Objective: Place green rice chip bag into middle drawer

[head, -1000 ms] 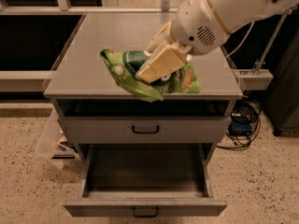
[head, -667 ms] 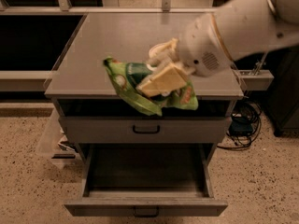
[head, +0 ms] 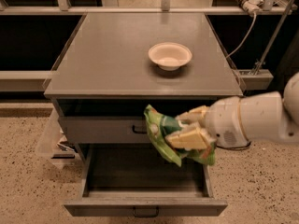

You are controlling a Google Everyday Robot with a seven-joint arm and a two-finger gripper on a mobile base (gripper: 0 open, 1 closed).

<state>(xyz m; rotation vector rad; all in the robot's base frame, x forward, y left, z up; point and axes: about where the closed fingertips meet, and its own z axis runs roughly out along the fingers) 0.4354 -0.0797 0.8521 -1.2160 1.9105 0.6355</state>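
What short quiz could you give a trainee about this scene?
1. True or false: the gripper is shut on the green bag.
2. Where is the bag relative to the open drawer? A: lying inside it. B: held in the air over it. C: hanging from its handle.
3. Fill in: the one thing standing on the cabinet top is a pale round ____.

Key: 1 true; 2 B; 3 bowl.
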